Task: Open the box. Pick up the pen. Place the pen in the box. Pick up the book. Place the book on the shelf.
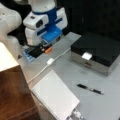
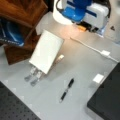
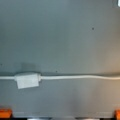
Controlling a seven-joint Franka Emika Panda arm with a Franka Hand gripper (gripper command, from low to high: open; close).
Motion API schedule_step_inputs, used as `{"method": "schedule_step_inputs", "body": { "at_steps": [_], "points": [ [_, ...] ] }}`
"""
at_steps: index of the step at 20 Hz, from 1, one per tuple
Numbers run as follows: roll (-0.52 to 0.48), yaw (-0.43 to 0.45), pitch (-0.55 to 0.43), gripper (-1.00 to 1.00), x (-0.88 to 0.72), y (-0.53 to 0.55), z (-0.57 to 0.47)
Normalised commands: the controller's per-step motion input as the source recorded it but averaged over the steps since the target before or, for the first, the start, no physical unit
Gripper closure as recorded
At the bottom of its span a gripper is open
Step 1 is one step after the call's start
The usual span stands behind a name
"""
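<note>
1. In a front view the hand (image 1: 46,48) hangs high over the far desk (image 1: 100,100) edge, holding nothing; orange fingertip pads show, whether apart or together I cannot tell.
2. Same view: the box (image 1: 96,51) sits shut, black lid down, white tag in front, off toward this view's right of the hand. The pen (image 1: 90,89) lies on the desk nearer the camera than the box, apart from it. The book (image 1: 55,97) lies flat well below the hand, beside the shelf (image 1: 12,95) at left. A white cable (image 1: 50,61) runs just below the hand.
3. In a front view the hand (image 2: 86,27) is at top; book (image 2: 47,51) lower left of it by the shelf (image 2: 20,15), pen (image 2: 67,89) further down, box (image 2: 107,100) corner bottom right, cable (image 2: 105,53) near.
4. Wrist view: bare desk (image 3: 60,30), cable (image 3: 27,80) with its plug block directly under the hand; orange pad tips (image 3: 5,113) at the bottom corners.
</note>
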Motion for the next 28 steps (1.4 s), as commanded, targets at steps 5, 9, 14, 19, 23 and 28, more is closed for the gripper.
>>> {"method": "schedule_step_inputs", "body": {
  "at_steps": [5,9,14,19,23,28],
  "points": [
    [0.241,0.086,0.030,-1.00,-0.01,0.10,-0.06],
    [0.253,0.048,-0.011,-1.00,0.03,0.24,-0.12],
    [0.167,0.018,-0.047,-1.00,0.11,0.37,-0.13],
    [0.138,-0.019,-0.059,-1.00,0.15,0.46,-0.16],
    [0.243,-0.066,-0.019,-1.00,0.19,0.43,-0.21],
    [0.372,-0.090,-0.081,-1.00,0.21,0.19,-0.22]
  ]
}}
